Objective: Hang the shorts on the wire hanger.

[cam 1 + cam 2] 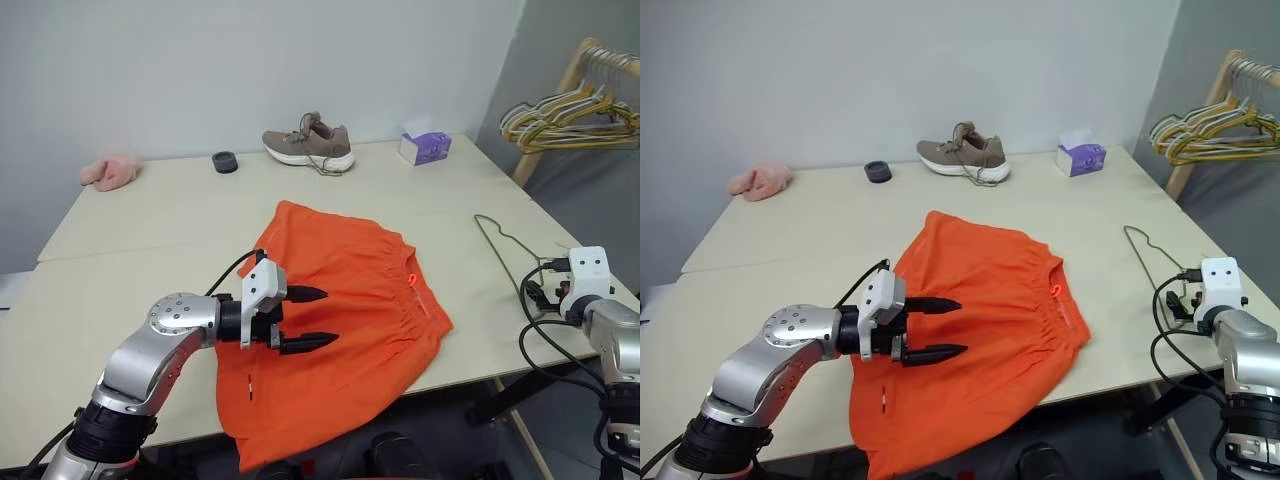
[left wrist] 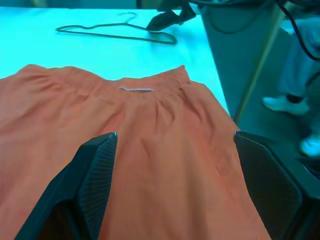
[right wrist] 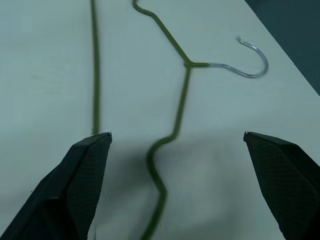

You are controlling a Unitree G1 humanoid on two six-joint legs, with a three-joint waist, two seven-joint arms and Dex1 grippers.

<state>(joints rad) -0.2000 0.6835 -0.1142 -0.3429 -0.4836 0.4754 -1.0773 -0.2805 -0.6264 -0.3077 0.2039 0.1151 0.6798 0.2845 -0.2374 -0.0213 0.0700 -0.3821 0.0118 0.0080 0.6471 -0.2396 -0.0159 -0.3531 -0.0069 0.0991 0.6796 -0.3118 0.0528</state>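
Left tool gapes empty over shorts; right tool wide, empty (wrist view: hanger hook) on table.

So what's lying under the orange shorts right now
Just the table; the shorts lie spread flat on it, one edge drooping over the near side. Whatever the fabric covers cannot be seen.
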